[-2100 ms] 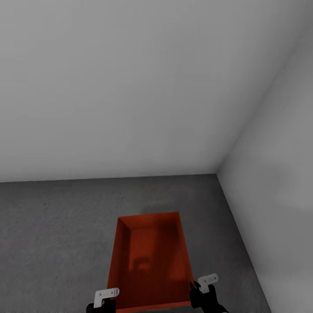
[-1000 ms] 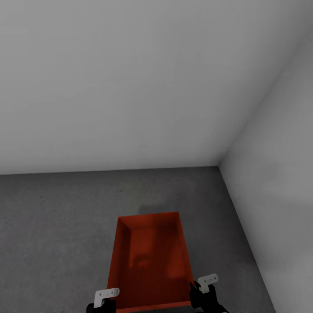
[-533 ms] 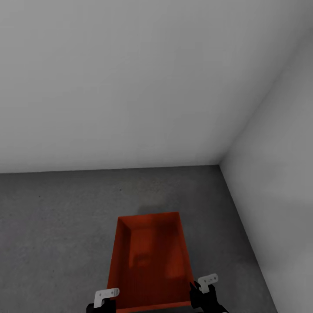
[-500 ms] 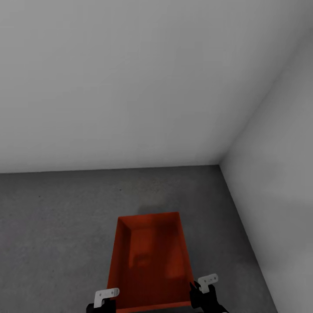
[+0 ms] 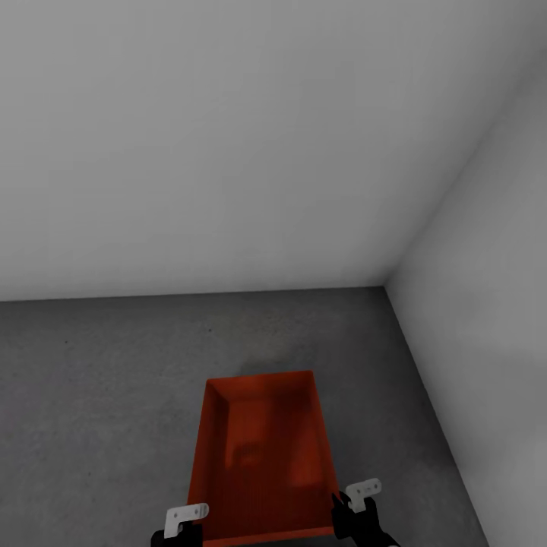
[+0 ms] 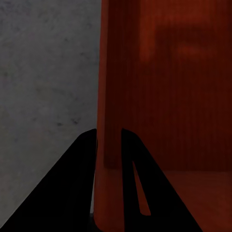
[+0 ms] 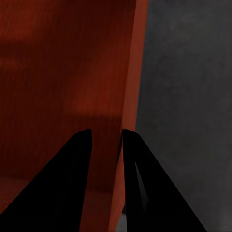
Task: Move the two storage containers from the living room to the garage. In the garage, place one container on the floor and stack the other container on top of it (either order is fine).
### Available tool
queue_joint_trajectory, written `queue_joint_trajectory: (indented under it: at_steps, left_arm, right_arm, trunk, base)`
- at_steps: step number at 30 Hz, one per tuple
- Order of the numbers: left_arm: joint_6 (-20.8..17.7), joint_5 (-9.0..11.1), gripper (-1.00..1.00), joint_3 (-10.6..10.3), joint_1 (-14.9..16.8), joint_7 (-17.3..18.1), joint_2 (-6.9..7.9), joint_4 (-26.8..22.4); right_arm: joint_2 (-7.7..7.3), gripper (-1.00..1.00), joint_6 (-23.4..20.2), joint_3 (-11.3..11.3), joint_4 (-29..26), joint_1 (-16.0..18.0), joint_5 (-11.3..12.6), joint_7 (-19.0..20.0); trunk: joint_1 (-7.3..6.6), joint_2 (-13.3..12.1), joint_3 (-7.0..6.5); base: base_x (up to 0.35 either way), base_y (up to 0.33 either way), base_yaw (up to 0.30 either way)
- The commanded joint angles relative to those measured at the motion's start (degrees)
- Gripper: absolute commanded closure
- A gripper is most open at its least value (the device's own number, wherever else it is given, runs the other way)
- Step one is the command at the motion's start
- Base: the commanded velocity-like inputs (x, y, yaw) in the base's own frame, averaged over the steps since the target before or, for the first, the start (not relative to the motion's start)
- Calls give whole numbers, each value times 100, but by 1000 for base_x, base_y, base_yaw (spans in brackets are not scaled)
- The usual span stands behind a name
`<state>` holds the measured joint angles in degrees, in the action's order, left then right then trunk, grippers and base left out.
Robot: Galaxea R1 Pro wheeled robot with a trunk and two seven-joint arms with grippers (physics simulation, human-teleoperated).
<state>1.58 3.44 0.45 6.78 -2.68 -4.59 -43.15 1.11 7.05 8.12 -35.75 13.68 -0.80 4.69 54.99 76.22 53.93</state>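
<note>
Camera-shifted; thin-walled rectangular container [image 5: 262, 456] apparently gripped.

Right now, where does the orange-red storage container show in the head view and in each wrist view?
Head view: the storage container sits low at centre, over the concrete floor, between both grippers.
Left wrist view: its side wall runs between the left gripper fingers, floor alongside.
Right wrist view: its other side wall runs between the right gripper fingers.
Shared landmark: the grey concrete floor beside the container.
</note>
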Motion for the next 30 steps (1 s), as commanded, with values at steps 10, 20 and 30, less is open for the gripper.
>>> queue_joint_trajectory:
  at_steps: [10, 20, 30]
  left_arm:
    - [17, 58, 100, 42, -1, 57, -43, 17]
    - [17, 51, 100, 43, -1, 57, -42, 17]
    - [26, 51, 100, 42, -1, 57, -42, 17]
  right_arm:
    - [355, 100, 376, -65, -11, 3, 54, 41]
    - [355, 100, 385, -65, -11, 3, 49, 30]
    - [355, 100, 402, -65, -11, 3, 1, 40]
  trunk:
    - [220, 404, 183]
    - [440, 805, 362]
    - [659, 1206, 542]
  base:
    - [0, 0, 0]
    - [0, 0, 0]
    - [0, 0, 0]
